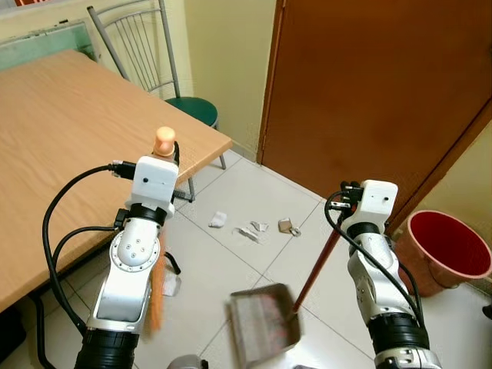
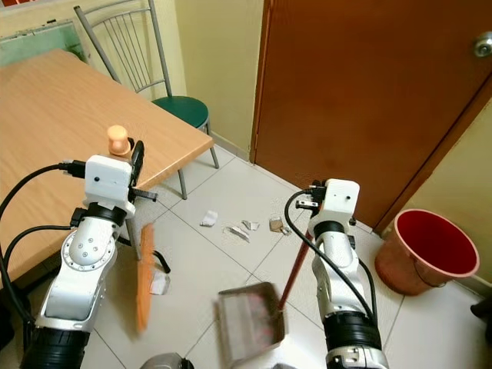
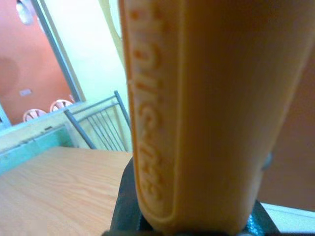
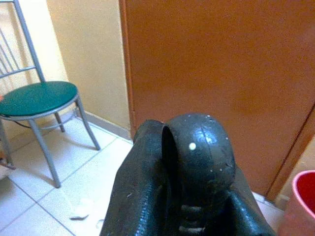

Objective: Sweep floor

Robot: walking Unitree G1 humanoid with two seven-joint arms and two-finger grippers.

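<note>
White floor tiles (image 1: 231, 254) are seen in front of a brown door (image 1: 369, 92) and a pale yellow wall (image 1: 227, 61). Scraps of litter (image 1: 254, 229) are scattered on the tiles near the door, well apart from both tools. An orange broom (image 1: 156, 288) is held upright by the left gripper (image 3: 187, 223); its handle top (image 1: 164, 141) projects above the wrist, and its blurred lower part hangs beside the left arm, just in front of the table edge. In the left wrist view the orange handle is shown clamped between the black fingers. A grey dustpan (image 1: 264, 321) is positioned low above the floor, between the two arms, and its reddish-brown rod (image 1: 317, 265) rises at a slant to the right gripper (image 4: 189, 196). In the right wrist view the rod's rounded black end cap (image 4: 199, 147) is shown enclosed by the closed fingers. A wooden table (image 1: 69, 138) is located on the left, with a metal chair (image 1: 165, 69) with a green seat behind it. A red bucket (image 1: 450, 246) is placed on the floor at the right, beside the door.
</note>
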